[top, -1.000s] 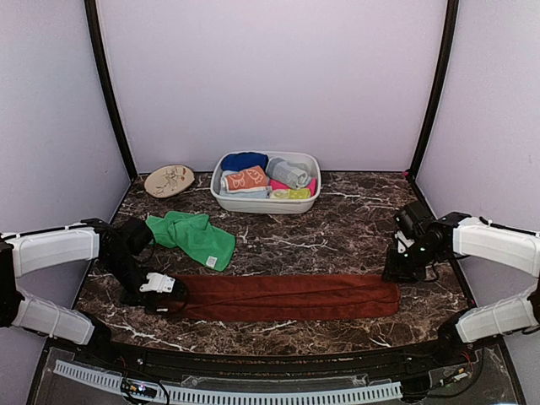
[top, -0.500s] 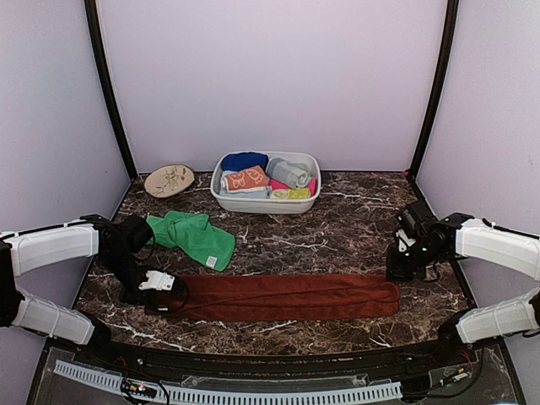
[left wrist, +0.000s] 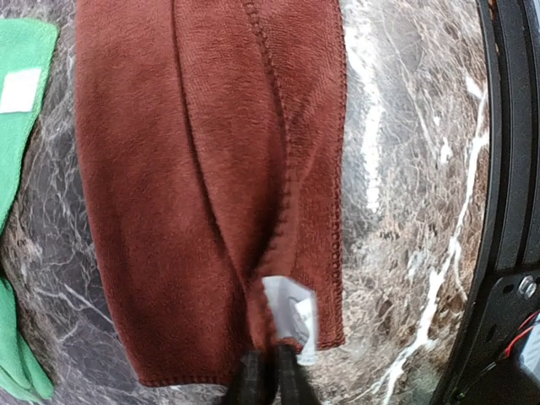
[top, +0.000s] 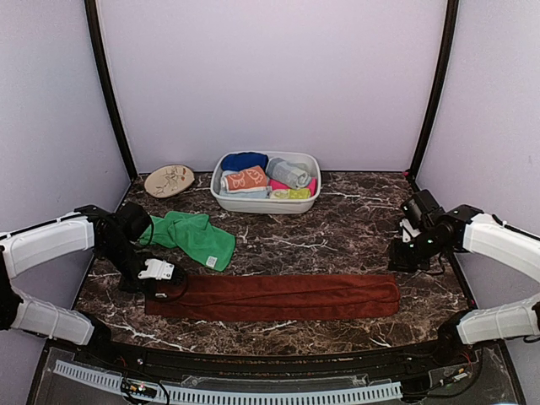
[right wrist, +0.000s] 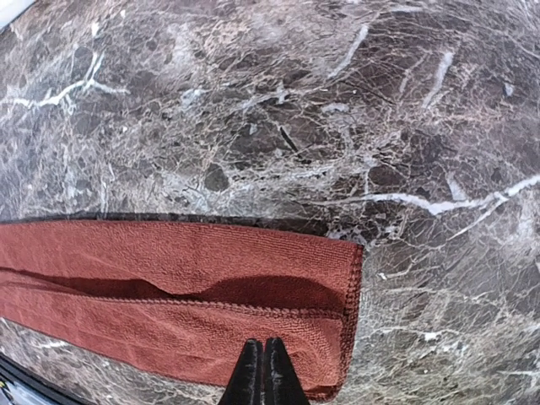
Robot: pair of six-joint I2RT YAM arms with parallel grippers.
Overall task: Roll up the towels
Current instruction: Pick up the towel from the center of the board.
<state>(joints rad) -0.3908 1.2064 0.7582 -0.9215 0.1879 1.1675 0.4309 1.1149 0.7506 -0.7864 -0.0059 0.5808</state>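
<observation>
**Left gripper**: jaws clenched, no gap showing. It sits at the left end of the rust-brown towel. In the wrist view a crease in the cloth runs straight into the fingertips, just beside a white label, so it appears to pinch a fold of that end. The contact itself is cut off by the lower frame edge.

**Right gripper**: jaws pressed together with nothing between them. From above it stands at the far side of the towel's right end. The tips do not touch the cloth.

**Task items:**
- The rust-brown towel lies flat as a long strip across the near part of the marble table, folded lengthwise and unrolled.
- The green towel lies crumpled just beyond its left end, white tag upward.
- The orange printed towel sits rolled in the white basin at the back. It is among other rolls that are partly hidden by the rim.
</observation>
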